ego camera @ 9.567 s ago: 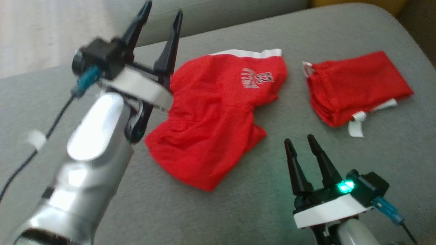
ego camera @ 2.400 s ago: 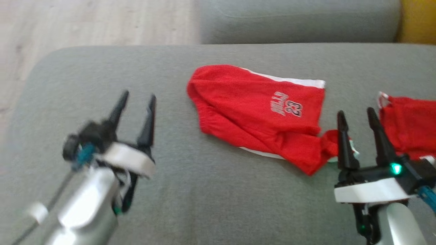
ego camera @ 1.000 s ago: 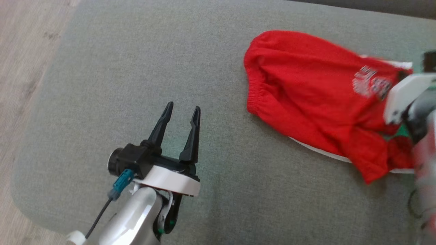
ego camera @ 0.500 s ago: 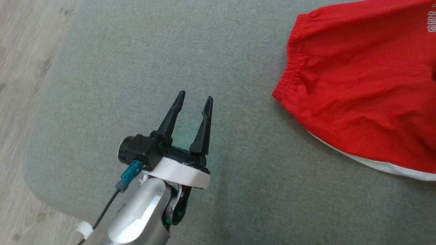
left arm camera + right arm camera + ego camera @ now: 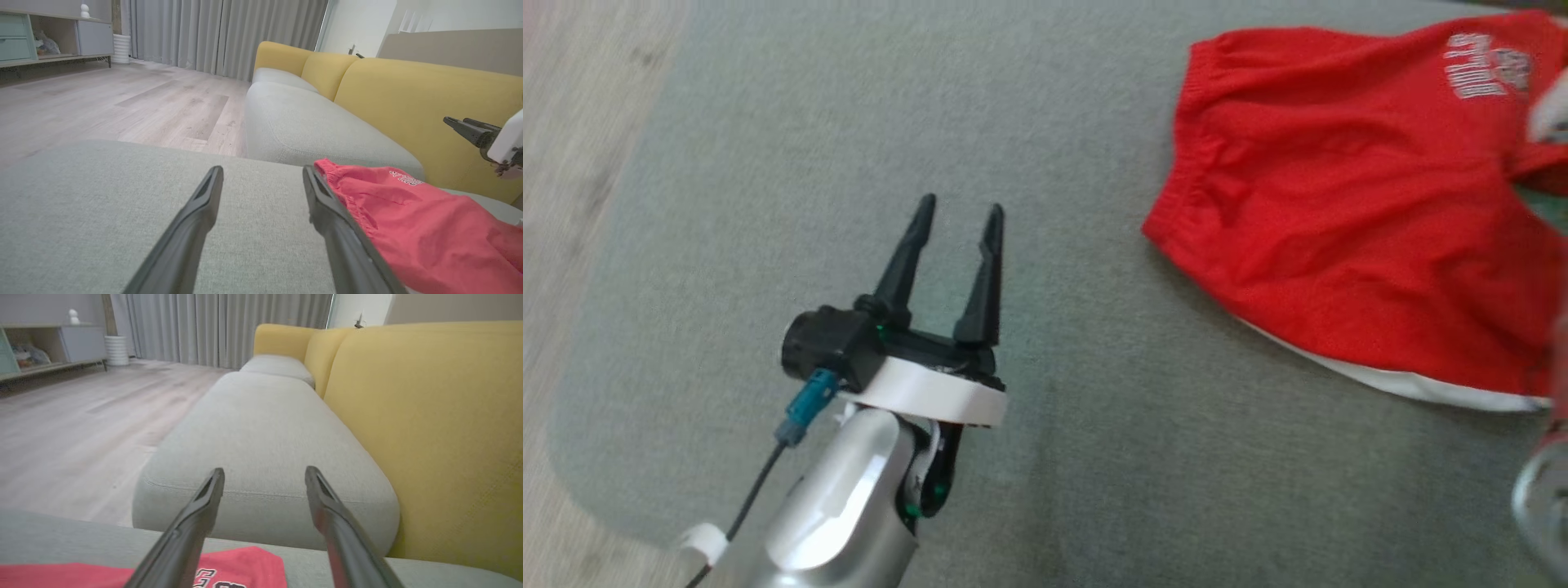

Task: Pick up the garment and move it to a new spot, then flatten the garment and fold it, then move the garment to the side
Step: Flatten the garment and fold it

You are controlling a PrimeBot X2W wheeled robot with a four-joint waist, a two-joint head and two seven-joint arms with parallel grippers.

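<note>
Hovers left gripper (image 5: 961, 206), released and empty, over bare grey cushion (image 5: 1094, 457), near red shorts (image 5: 1339, 220) lying spread on it. Holds right gripper (image 5: 264, 470) likewise released, fingers apart, above shorts' printed end.

Left gripper (image 5: 262, 171) spread wide, empty, low over grey seat cushion (image 5: 81, 212). Red shorts (image 5: 416, 220) with white lettering lie on the cushion beside its right-hand finger. Right gripper (image 5: 457, 121) at right edge, above shorts. Yellow sofa back (image 5: 408, 94), wood floor (image 5: 102, 102), grey curtains (image 5: 204, 32) behind.
</note>
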